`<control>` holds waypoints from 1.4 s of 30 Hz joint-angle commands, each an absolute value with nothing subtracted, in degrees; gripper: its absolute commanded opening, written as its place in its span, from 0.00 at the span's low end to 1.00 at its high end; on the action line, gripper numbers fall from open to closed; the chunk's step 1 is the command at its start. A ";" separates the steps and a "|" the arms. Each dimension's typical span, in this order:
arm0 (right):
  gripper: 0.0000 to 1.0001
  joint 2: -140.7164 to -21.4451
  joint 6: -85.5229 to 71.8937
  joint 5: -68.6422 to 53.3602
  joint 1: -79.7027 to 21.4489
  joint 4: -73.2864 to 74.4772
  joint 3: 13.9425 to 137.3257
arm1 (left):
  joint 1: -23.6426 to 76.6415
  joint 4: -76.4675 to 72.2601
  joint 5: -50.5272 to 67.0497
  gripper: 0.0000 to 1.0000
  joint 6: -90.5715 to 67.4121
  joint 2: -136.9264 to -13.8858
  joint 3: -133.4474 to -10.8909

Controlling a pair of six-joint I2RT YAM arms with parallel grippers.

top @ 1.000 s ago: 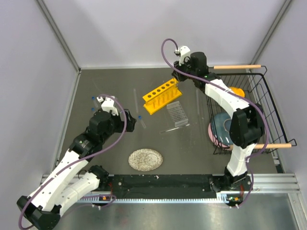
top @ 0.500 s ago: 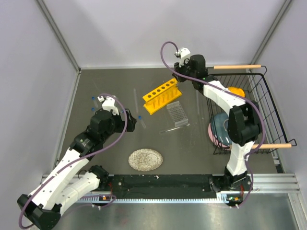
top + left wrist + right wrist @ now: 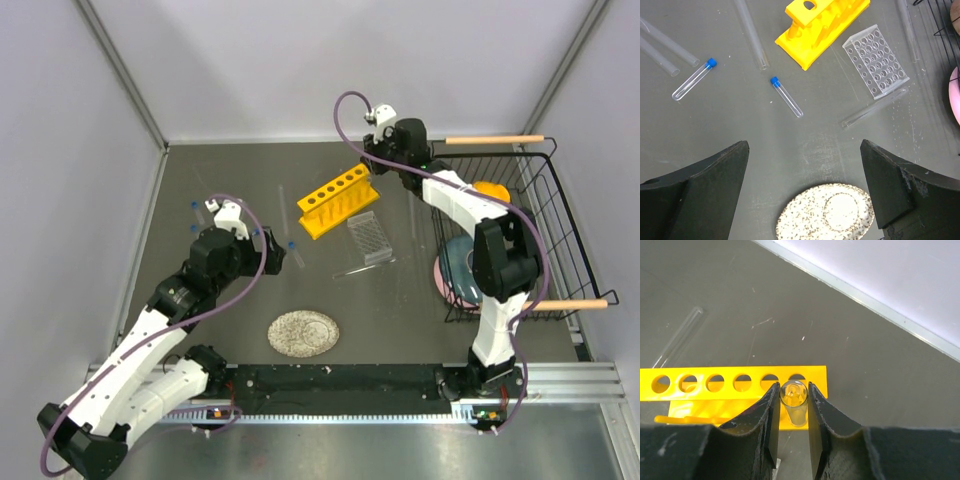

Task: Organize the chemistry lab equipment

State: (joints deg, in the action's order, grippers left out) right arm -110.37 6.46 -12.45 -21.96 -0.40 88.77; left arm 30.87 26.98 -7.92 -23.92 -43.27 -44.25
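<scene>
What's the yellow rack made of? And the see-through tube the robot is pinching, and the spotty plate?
Yellow rack: probably plastic; smooth, evenly coloured, slightly glossy.
Pinched tube: clear and shiny, likely glass, though clear plastic would look similar.
Spotty plate: looks like glazed ceramic, cream with dark speckles; it could also be hard plastic.

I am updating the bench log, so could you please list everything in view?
test-tube rack: one, yellow, mid-table towards the back
gridded rack: one, clear, just right of the yellow rack
glass tubes: several, clear, lying loose around the racks
vials: at least two, clear with blue caps, left of the racks
plate: one, speckled grey, near edge
wire basket: one, black, right side, holding bowls
left claw: one, black, open above the table
right claw: one, black, shut on a glass tube at the yellow rack's end
</scene>
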 commanded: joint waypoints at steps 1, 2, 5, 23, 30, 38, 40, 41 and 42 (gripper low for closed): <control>0.15 -111.18 6.77 -11.60 -21.53 -3.34 88.07 | 30.41 24.43 -6.95 0.99 -23.73 -43.77 -45.53; 0.15 -111.36 6.68 -11.60 -21.45 -3.34 88.07 | 30.41 24.35 -6.86 0.99 -23.73 -43.86 -45.53; 0.15 -111.62 6.50 -11.86 -21.36 -3.69 87.72 | 30.41 24.17 -6.51 0.99 -23.73 -43.86 -45.53; 0.22 -113.20 4.13 -12.39 -21.27 -9.84 82.09 | 30.23 23.12 -4.40 0.99 -24.87 -43.77 -45.26; 0.32 -112.77 4.39 -12.92 -21.27 -8.09 82.53 | 30.23 23.03 -3.25 0.99 -25.75 -42.19 -44.82; 0.46 -107.24 7.03 -13.62 -21.18 -1.85 83.58 | 30.23 23.73 -0.97 0.99 -27.86 -39.64 -44.38; 0.51 -103.81 8.52 -14.32 -21.27 1.64 83.50 | 30.23 24.61 -0.79 0.99 -28.39 -39.11 -44.30; 0.58 -102.67 9.22 -14.67 -21.18 3.15 83.58 | 30.15 24.87 -0.62 0.99 -28.56 -38.50 -44.21; 0.61 -101.53 11.23 -15.98 -21.18 4.90 84.02 | 30.23 25.22 -0.44 0.99 -28.56 -38.24 -44.12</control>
State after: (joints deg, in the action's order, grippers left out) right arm -110.34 6.66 -13.08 -21.56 0.47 82.00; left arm 30.46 25.80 -2.00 -27.18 -40.07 -44.25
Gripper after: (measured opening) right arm 0.556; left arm 0.987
